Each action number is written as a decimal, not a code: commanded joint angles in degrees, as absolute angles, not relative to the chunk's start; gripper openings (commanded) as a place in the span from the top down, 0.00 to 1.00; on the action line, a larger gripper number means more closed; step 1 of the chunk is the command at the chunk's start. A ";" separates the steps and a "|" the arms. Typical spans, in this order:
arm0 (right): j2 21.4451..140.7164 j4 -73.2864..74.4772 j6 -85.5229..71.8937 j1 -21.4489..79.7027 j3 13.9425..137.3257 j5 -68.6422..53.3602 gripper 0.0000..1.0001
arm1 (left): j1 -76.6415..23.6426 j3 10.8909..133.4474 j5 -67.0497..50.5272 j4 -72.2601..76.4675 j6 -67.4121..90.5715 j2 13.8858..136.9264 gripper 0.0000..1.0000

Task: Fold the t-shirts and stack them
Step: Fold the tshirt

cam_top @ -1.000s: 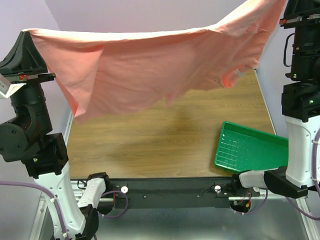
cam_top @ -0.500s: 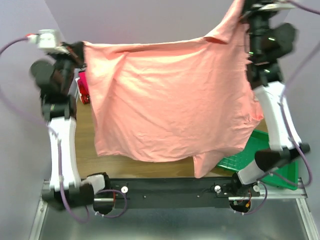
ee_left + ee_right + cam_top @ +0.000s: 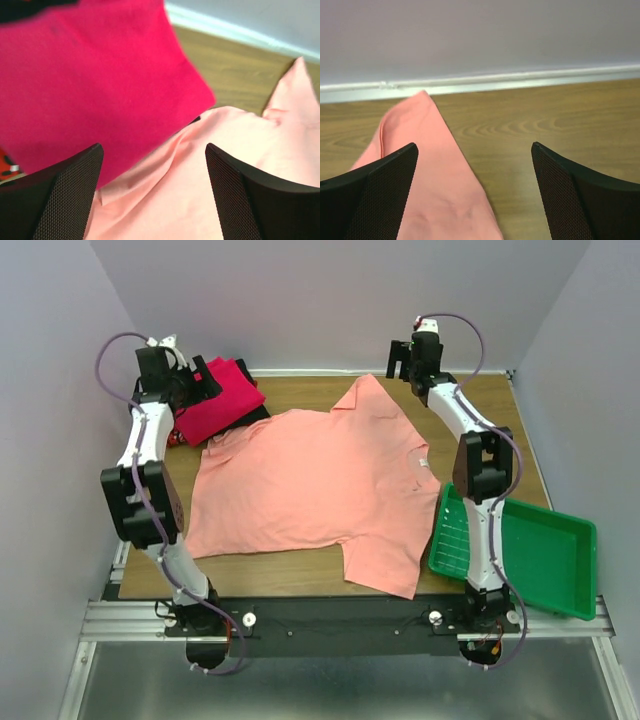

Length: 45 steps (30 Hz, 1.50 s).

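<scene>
Item: salmon-pink t-shirt [image 3: 310, 480], hung between both arms a second ago, now let go and spread flat on the table [image 3: 500, 410], ready for folding; left gripper [image 3: 152, 150] wide open, empty, reached far beside the magenta shirt [image 3: 75, 75]; right gripper [image 3: 474, 147] likewise, over the far sleeve, apparently just clear

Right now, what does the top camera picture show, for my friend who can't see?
A salmon-pink t-shirt lies spread flat on the table. The left pincer and right pincer hover near its far edge. A folded magenta shirt sits far left, a green tray near right.
</scene>
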State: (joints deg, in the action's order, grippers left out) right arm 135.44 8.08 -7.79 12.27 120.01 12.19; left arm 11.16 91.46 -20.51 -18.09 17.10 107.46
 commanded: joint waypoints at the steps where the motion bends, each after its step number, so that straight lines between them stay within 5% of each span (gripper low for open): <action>1: 125.52 7.65 -9.14 12.04 114.98 10.65 0.00 | 10.99 87.47 -16.97 -16.17 16.79 97.23 0.10; 8: 115.68 8.00 -13.27 12.13 99.51 -2.95 0.00 | 6.43 71.73 -17.40 -15.56 17.31 89.04 0.10; 17: 116.98 9.49 -18.19 12.04 91.24 -13.00 0.00 | 1.67 61.44 -17.05 -15.47 19.78 89.12 0.10; 45: 131.83 16.43 -18.19 11.95 95.00 -0.36 0.00 | 1.05 66.08 -21.00 -12.31 19.51 109.86 0.10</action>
